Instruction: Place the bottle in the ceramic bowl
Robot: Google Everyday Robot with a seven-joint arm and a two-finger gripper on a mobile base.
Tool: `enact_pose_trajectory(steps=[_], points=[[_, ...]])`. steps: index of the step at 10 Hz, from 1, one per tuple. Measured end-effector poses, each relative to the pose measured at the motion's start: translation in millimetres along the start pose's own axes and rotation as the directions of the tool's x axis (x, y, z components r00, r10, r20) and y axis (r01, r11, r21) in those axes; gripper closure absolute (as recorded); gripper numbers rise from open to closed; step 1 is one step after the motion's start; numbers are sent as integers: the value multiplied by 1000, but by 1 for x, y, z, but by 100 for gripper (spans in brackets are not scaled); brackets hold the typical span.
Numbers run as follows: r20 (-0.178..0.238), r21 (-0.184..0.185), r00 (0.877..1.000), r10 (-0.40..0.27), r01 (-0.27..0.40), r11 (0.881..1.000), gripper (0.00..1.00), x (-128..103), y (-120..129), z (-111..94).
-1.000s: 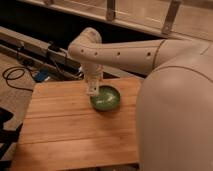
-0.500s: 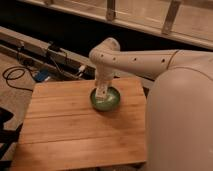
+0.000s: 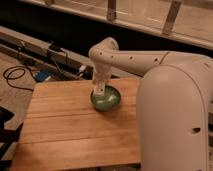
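— Where the floor shows at far left, what lies on it?

— Black cable (image 3: 15, 76) in loops, beside something blue (image 3: 42, 76). Behind them a dark rail (image 3: 35, 47) runs along the wall, with a small box (image 3: 54, 48) on it.

— And the bench (image 3: 70, 125)?

— Wooden slats, bare on its left half. Toward its back right sits the green bowl (image 3: 111, 102), glossy, with a darker rim.

— Where is the gripper (image 3: 100, 91)?

— Pointing straight down at the bowl's left rim, its tip just inside or at the edge. It stands narrow, but I cannot tell whether it holds anything.

— The bottle (image 3: 101, 90)?

— A pale whitish shape shows at the gripper tip, over the bowl's left side. That seems to be it, upright, but I cannot tell whether it rests in the bowl or hangs above.

— Further right?

— The white arm (image 3: 135, 59) bends over from its elbow and runs back to the big white body (image 3: 175, 120), which hides the bench's right end. Along the top is a pale ledge with metal struts (image 3: 170, 17).
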Motion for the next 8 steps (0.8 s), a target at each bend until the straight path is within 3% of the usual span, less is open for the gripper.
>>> enact_pose_trajectory(steps=[4, 5, 8], points=[[1, 0, 1000, 0, 0, 1000, 57, 0, 0, 0], [1, 1, 1000, 2, -2, 1000, 44, -1, -2, 0], [1, 1, 1000, 1, -1, 1000, 21, -1, -1, 0]])
